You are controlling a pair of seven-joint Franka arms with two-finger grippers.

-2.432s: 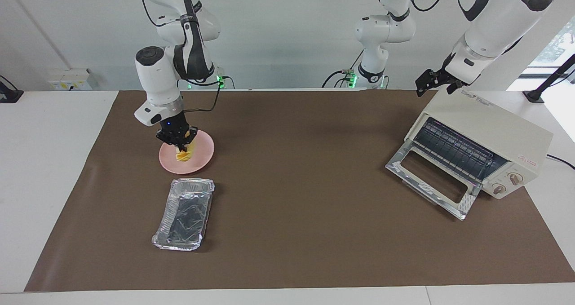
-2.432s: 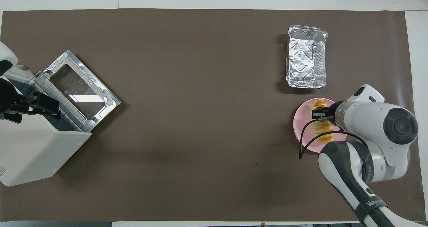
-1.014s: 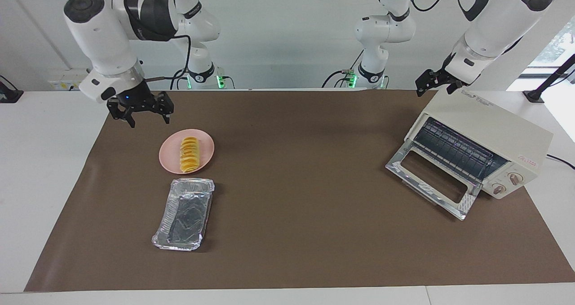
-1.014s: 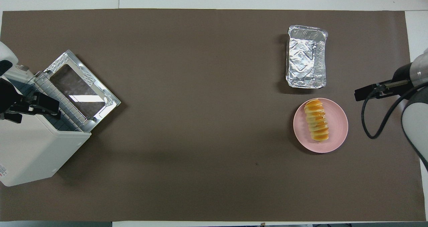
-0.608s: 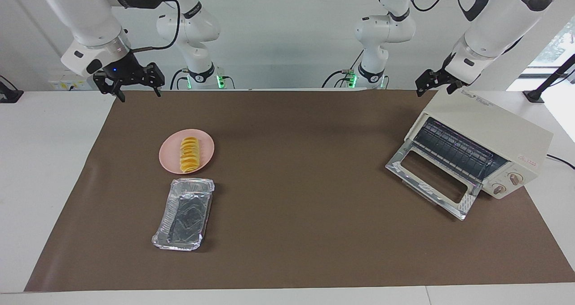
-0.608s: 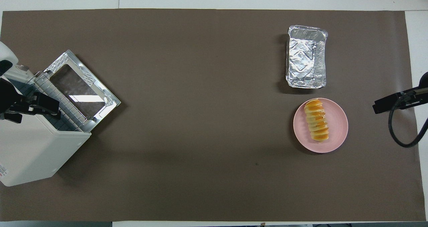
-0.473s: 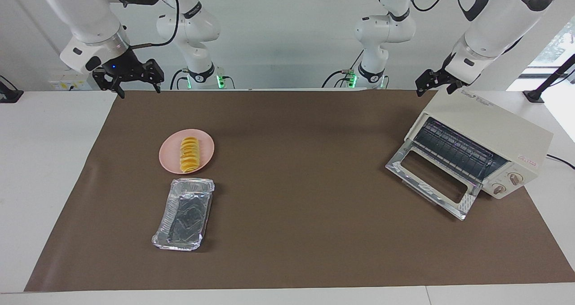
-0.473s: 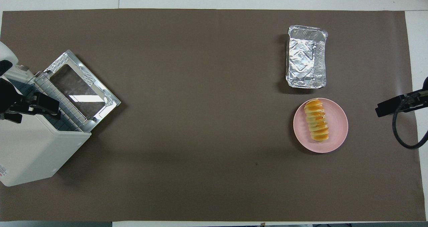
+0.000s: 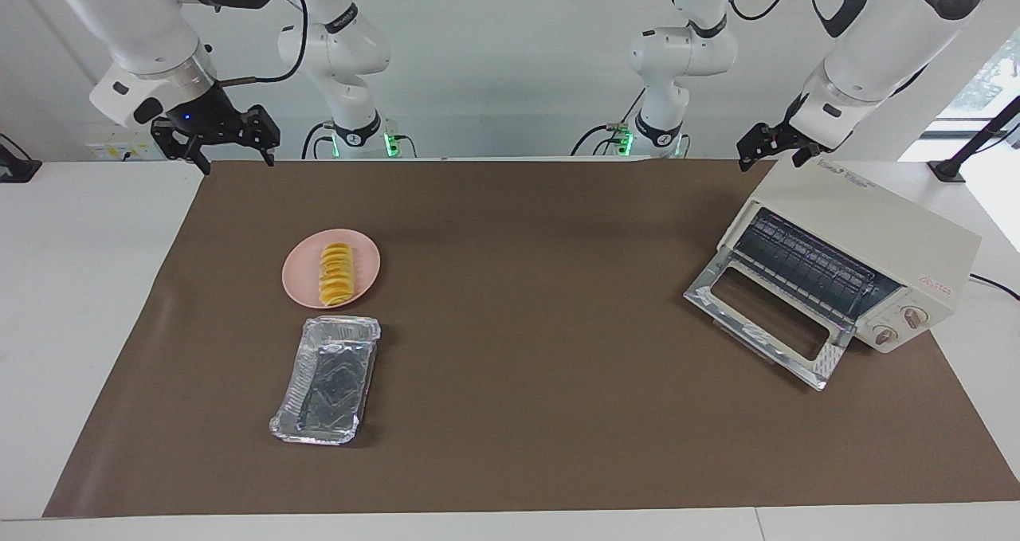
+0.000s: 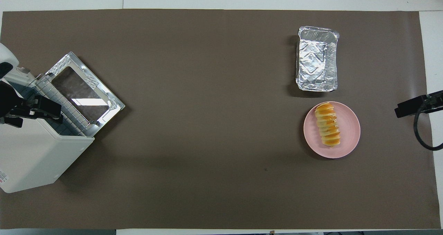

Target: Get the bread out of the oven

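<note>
The bread [image 9: 335, 274] lies on a round pink plate [image 9: 296, 280] toward the right arm's end of the table, also in the overhead view [image 10: 327, 129]. My right gripper [image 9: 237, 161] is open and empty, raised over the mat's edge near the right arm's base, clear of the plate; only its tip [image 10: 403, 111] shows from overhead. The cream oven [image 9: 876, 230] stands at the left arm's end with its glass door [image 9: 765, 318] dropped open and its wire rack [image 9: 805, 266] bare. My left gripper [image 9: 770, 158] waits open over the oven's top.
A crinkled silver foil tray [image 9: 327, 382] lies empty beside the plate, farther from the robots, also in the overhead view [image 10: 317, 63]. A brown mat [image 9: 542, 326] covers the table. The oven's open door [image 10: 83, 89] juts out over the mat.
My right gripper let go of the bread on the pink plate, rose and drew back toward its own base. The bread stays on the plate. The left arm has not moved.
</note>
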